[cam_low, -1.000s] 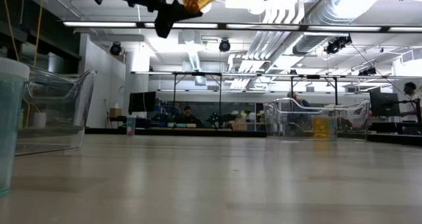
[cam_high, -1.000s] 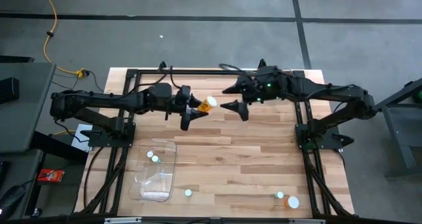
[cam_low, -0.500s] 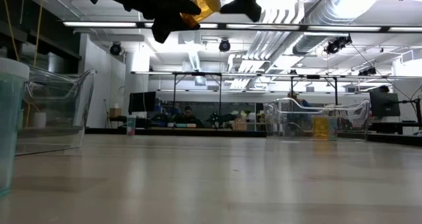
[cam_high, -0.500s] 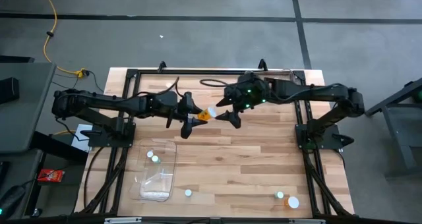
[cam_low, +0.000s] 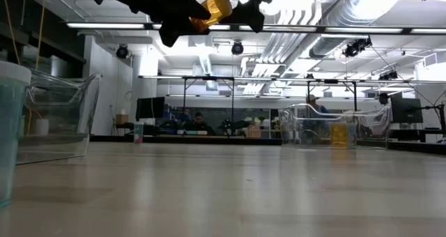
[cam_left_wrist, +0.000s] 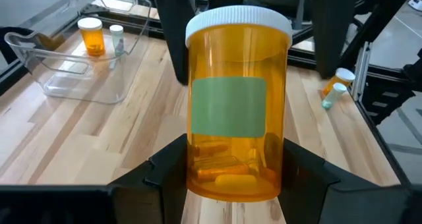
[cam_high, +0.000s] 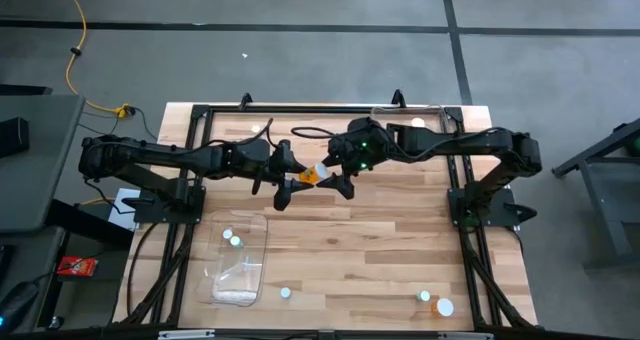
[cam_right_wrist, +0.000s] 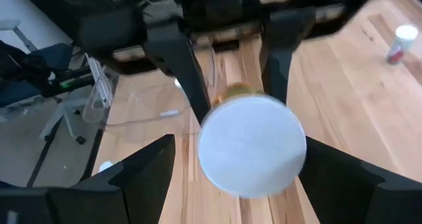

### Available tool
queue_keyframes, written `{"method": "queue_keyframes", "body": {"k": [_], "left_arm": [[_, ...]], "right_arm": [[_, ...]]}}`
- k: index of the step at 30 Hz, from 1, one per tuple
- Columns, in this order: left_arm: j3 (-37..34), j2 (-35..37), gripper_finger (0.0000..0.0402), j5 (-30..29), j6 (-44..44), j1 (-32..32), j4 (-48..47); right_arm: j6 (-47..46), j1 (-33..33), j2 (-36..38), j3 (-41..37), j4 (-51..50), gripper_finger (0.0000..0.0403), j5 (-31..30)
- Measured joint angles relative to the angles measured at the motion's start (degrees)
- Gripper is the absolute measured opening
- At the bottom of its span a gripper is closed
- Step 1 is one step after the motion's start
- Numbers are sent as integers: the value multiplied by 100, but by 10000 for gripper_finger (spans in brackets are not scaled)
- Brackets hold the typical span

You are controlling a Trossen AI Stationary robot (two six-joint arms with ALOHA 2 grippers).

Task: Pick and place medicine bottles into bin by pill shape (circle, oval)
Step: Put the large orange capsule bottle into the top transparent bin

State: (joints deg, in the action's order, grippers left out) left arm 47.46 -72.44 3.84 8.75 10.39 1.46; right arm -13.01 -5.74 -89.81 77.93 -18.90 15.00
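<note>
The orange medicine bottle [cam_high: 312,174] hangs in the air above the middle of the table [cam_high: 380,250], clamped at its base by the left gripper [cam_left_wrist: 234,184], whose fingers close on its lower sides. Its white cap points right, toward the right gripper [cam_high: 338,177], which stands wide with a finger on either side of the cap and, as far as I can tell, not yet touching it. Long oval pills lie at the bottom of the bottle in the left wrist view.

This looks like a handover in mid-air, and the risk lies in timing. If the left gripper lets go before the right one closes, the bottle falls to the wood and rolls. If the right fingers close only on the smooth cap edge, it may tip or slip out. A clear bin [cam_high: 240,260] sits at the near left with small bottles [cam_high: 233,239] in it; another bin [cam_high: 410,120] is at the far right.
</note>
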Motion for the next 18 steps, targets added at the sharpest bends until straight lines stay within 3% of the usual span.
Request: {"method": "queue_keyframes", "body": {"k": [18], "left_arm": [[0,2,172,15,-6,7,1]], "right_arm": [[-111,16,4,0,105,187,-137]]}}
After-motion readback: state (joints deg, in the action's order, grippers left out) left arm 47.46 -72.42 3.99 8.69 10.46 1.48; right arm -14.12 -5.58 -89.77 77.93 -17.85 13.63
